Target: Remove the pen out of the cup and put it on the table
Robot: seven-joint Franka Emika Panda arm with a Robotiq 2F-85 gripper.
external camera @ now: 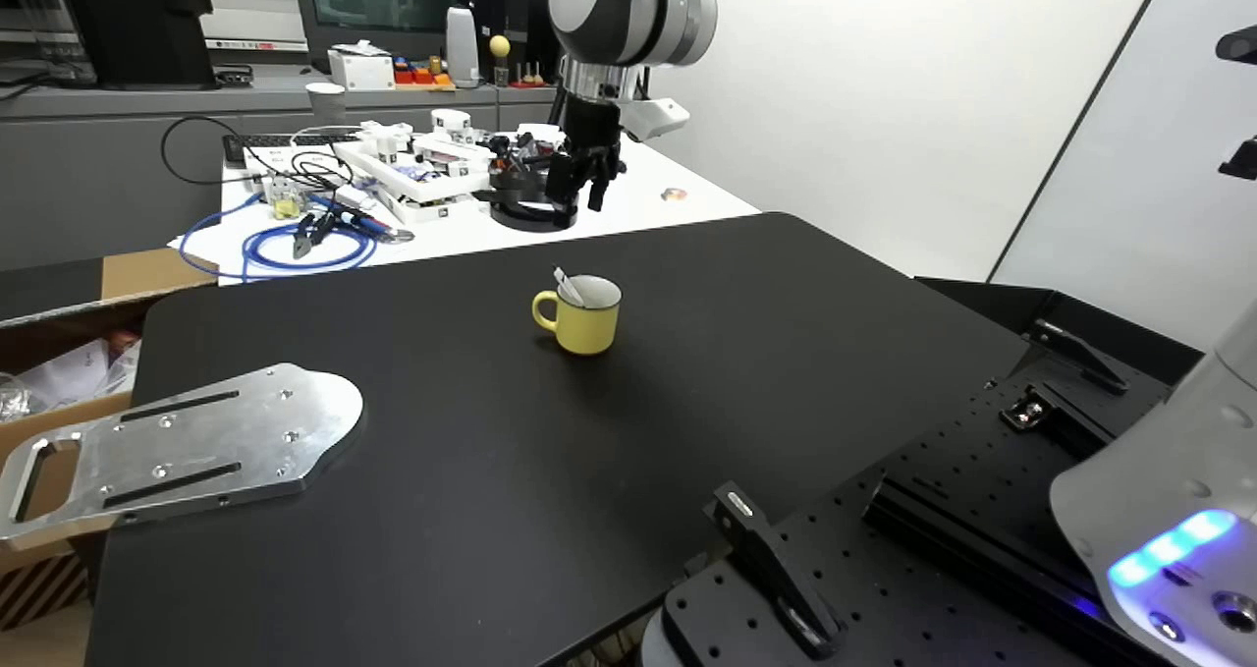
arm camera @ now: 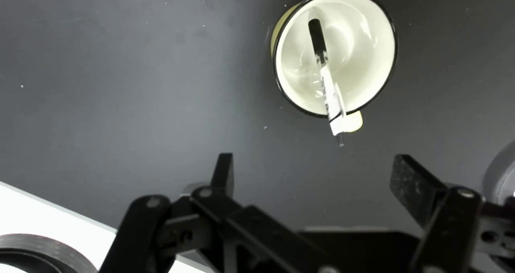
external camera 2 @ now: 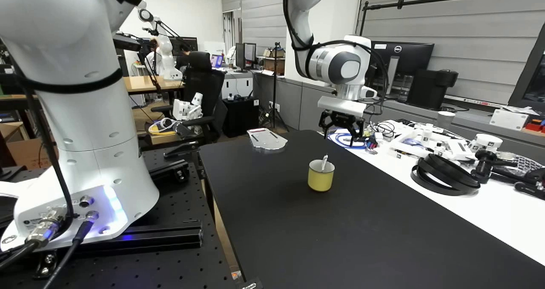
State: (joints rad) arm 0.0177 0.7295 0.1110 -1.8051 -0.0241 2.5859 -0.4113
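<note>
One black table, beside a cluttered white desk, bears the cup (pen tilted inside), end effector spread wide.

I see both exterior views angled down across the black surface, sharing the cup: in an exterior view, facing the white surface; in an exterior view, past the robot base. The wrist view, nearest the cup, faces down over the pincer.
</note>
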